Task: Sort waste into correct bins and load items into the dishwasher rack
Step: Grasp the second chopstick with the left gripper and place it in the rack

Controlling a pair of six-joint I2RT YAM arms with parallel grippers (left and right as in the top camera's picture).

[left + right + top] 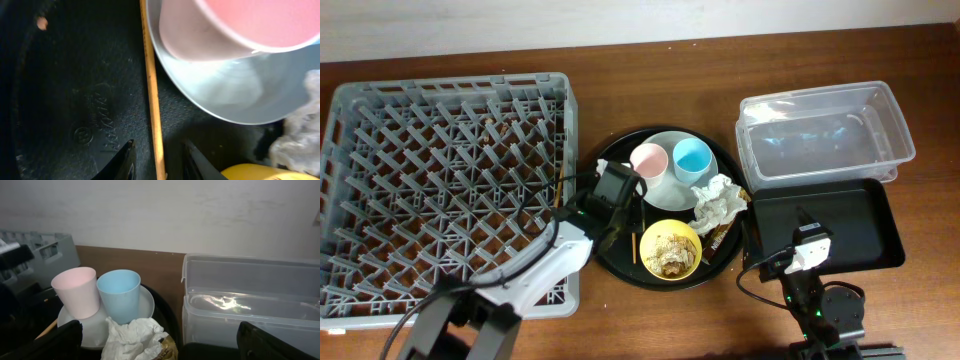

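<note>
Straddling a thin wooden chopstick (152, 100), the left gripper (160, 162) has its fingers narrowly apart, one on each side of the stick and neither plainly touching it. The chopstick lies on the round black tray (75, 100), just beside the rim of the grey-white plate (235, 95) that carries the pink cup (240, 25) and the blue cup (693, 157). Near them sit the yellow bowl (670, 248) with rice scraps (667, 258) inside and the crumpled napkin (718, 200). The right gripper (808, 228), spread wide and empty, hangs over the shallow black bin (865, 215), with the clear tub (825, 135) beyond it. The grey rack (440, 190) stands at the left of the bench (650, 70).
</note>
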